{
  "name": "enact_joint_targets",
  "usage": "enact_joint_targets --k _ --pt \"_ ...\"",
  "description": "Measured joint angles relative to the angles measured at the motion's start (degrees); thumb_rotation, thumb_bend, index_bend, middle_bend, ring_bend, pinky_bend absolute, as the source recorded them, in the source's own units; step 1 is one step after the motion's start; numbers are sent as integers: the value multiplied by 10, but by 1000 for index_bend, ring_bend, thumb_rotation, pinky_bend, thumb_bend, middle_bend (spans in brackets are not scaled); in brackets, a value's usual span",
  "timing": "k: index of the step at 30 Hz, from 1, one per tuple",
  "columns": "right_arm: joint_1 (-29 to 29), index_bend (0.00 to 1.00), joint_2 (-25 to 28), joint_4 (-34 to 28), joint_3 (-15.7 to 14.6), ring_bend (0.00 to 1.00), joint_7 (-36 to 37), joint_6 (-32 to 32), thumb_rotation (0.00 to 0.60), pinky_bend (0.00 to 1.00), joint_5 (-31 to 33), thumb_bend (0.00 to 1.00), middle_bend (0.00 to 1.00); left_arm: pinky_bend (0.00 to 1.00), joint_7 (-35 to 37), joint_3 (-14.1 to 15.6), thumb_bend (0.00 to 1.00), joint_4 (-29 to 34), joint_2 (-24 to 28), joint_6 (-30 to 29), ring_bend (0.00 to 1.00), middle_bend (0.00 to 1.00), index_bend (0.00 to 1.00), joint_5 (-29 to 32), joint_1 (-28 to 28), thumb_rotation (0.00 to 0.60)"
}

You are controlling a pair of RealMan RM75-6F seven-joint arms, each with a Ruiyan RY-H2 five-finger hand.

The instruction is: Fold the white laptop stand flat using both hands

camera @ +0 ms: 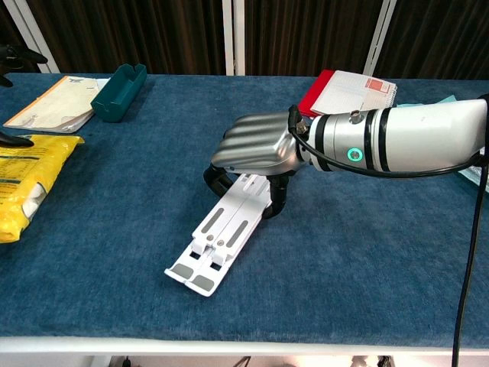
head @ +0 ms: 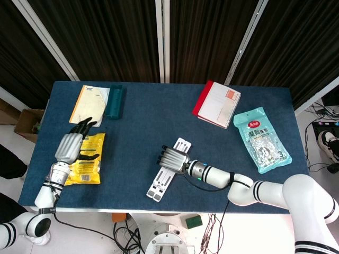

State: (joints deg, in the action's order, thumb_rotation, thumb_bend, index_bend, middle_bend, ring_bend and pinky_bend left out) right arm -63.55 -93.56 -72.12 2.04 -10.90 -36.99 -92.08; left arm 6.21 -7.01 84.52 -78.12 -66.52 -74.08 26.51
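Note:
The white laptop stand [head: 166,179] [camera: 221,243] lies flat on the blue table near its front edge, its two legs side by side and touching. My right hand [head: 174,157] [camera: 256,149] grips the stand's far end, fingers curled down one side and the thumb down the other. That end sticks out beyond the hand. My left hand [head: 69,147] hovers at the table's left with fingers spread, over the yellow packet [head: 89,163] and far from the stand. In the chest view only its dark fingertips [camera: 14,56] show at the left edge.
A teal tray [head: 114,100] [camera: 120,91] and a paper booklet [head: 89,103] lie at the back left. A red-edged notebook [head: 217,103] [camera: 348,95] and a teal snack bag [head: 261,138] lie at the back right. The table's front edge [camera: 244,340] runs just below the stand.

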Motion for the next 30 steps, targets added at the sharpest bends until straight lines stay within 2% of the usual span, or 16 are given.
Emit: enact_joint_targets --k 2,5,10,14,19,24,30 --pt "2 26 6 -8 3 15 -11 5 600 8 15 6 117 157 -9 0 0 0 2 -4 42 5 101 1 -3 600" --pt "17 0 24 -35 10 0 -34 -3 600 0 47 0 69 158 -29 -1 0 0 8 -18 42 5 101 5 -11 600" --pt "70 0 74 -86 14 0 -63 -68 600 0 82 8 82 158 -64 -2 0 2 30 -52 42 9 103 14 -33 600" --pt "142 0 137 -143 11 0 -78 -159 600 0 109 35 116 158 -103 2 0 3 54 -76 43 60 112 24 -57 600" --pt "246 0 220 -203 -6 0 -75 -281 600 0 127 47 167 157 -122 16 0 13 93 -116 43 65 124 30 -104 600" --pt "363 0 292 -236 -36 0 -28 -392 600 0 135 49 165 155 -120 37 0 32 119 -157 43 65 124 20 -149 600" --pt "472 0 332 -239 -62 0 68 -496 600 0 127 49 164 152 -106 65 0 64 133 -217 43 65 124 -16 -205 600"
